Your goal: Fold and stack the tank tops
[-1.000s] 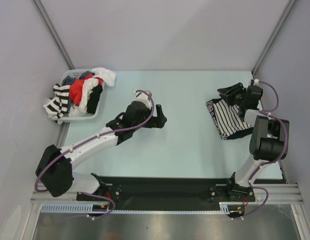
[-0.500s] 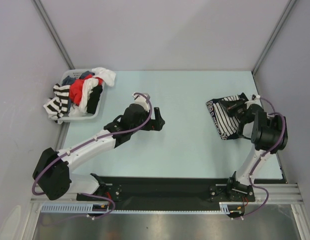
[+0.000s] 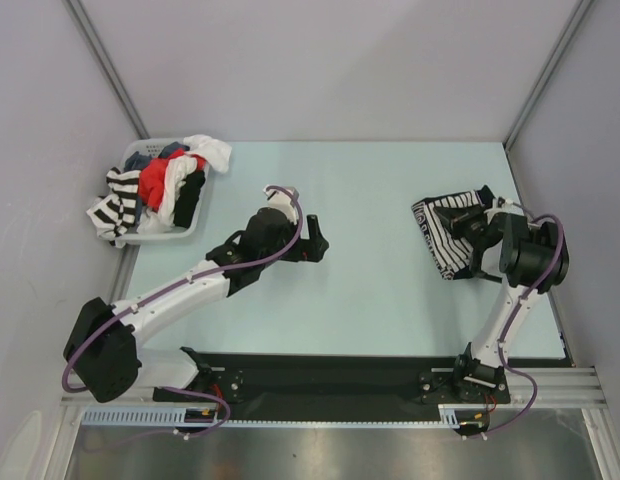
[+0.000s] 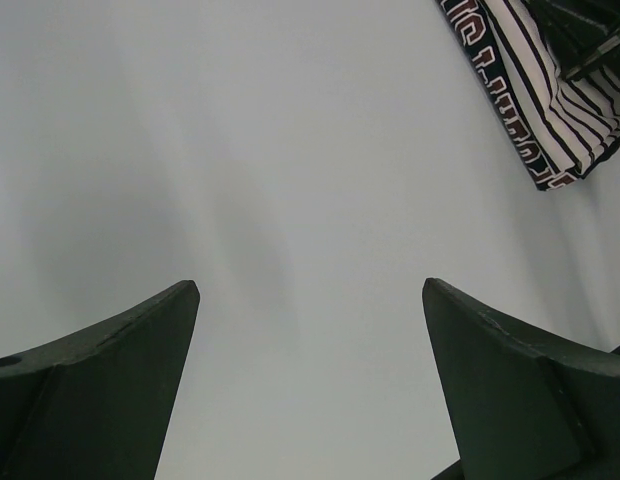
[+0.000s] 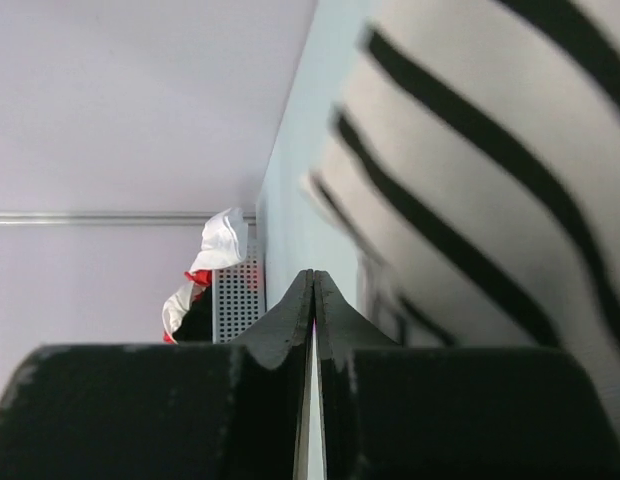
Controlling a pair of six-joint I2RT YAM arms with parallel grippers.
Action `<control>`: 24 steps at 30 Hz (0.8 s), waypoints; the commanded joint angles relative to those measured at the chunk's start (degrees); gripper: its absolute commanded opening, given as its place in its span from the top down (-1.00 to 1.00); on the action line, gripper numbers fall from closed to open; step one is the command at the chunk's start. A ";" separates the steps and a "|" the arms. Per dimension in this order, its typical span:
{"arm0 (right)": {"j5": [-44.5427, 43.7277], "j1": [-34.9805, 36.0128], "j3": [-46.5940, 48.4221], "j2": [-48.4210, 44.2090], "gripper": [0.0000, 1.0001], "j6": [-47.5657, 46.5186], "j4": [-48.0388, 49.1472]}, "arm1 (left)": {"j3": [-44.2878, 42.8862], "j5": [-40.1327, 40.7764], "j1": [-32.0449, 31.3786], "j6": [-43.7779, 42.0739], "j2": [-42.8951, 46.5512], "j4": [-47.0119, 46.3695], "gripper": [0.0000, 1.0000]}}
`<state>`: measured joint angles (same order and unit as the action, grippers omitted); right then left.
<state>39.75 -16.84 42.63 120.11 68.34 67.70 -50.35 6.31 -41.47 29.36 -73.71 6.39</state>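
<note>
One white basket (image 3: 165,236), well apart to the left of the left gripper (image 3: 318,240), holds one heap of mixed garments (image 3: 165,180). One striped tank top (image 3: 445,238) lies on the table (image 3: 370,190) against the right gripper (image 5: 312,285). That gripper's fingers are pressed together; a pinch on cloth cannot be told. The left gripper's jaws are spread wide.

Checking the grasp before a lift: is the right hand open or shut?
Shut. In the right wrist view the right hand has its fingers meeting with no gap, beside the striped tank top; no cloth shows between them.
</note>
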 commanded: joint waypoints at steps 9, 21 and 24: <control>-4.32 0.23 7.11 -9.20 0.92 -6.99 -14.78 | -0.01 1.43 0.16 -1.50 3.22 0.99 -1.00; -8.19 1.28 19.76 2.66 1.00 -6.90 -24.44 | 0.08 2.75 0.16 -2.91 2.87 2.48 -0.99; -9.59 1.55 21.88 2.15 0.95 -8.12 -29.36 | -0.28 5.11 0.25 -3.35 3.57 4.41 -1.00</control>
<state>32.03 -15.90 61.49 123.04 61.80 42.70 -50.33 8.58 -41.50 27.88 -72.36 8.97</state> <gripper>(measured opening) 0.019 0.996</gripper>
